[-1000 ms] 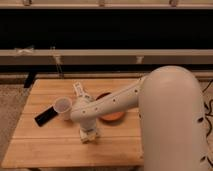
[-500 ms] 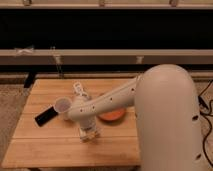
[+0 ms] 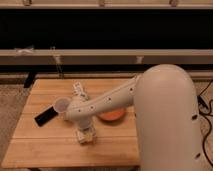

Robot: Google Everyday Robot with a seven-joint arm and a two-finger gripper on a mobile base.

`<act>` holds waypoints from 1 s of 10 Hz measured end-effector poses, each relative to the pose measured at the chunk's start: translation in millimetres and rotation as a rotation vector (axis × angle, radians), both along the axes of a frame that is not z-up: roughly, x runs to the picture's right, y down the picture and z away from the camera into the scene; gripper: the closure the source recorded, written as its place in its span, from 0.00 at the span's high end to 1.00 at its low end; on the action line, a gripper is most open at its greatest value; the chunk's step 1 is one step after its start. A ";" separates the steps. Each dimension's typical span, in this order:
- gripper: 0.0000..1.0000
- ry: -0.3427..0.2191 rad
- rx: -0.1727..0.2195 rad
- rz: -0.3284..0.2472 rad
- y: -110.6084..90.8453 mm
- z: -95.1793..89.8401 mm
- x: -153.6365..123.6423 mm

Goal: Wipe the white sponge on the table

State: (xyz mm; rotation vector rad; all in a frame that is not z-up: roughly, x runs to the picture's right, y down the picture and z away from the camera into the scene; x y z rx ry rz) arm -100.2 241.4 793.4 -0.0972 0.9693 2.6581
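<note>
- Gripper (image 3: 83,131) points straight down at the front-middle of the table (image 3: 35,150), right on top of the white sponge (image 3: 86,139). The pose suits pressing it flat for wiping.
- Can't tell whether the tool clamps the sponge or has let go.
- Translucent cup (image 3: 62,105), black bar (image 3: 45,116), white tube (image 3: 79,90) and orange dish (image 3: 111,116) sit further back, likely leaving room to wipe in front.
</note>
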 end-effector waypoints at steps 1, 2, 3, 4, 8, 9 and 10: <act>0.78 -0.004 -0.003 -0.004 0.9 -0.1 -1.7; 0.78 -0.004 -0.005 -0.005 1.5 -0.1 -2.0; 0.78 -0.004 -0.006 -0.004 0.8 0.0 -1.9; 0.78 0.000 -0.007 0.000 0.0 1.1 -0.4; 0.78 0.019 -0.003 0.022 -5.0 4.4 6.8; 0.78 0.025 -0.002 0.029 -6.2 5.1 8.4; 0.78 0.035 0.002 0.039 -8.9 6.3 11.7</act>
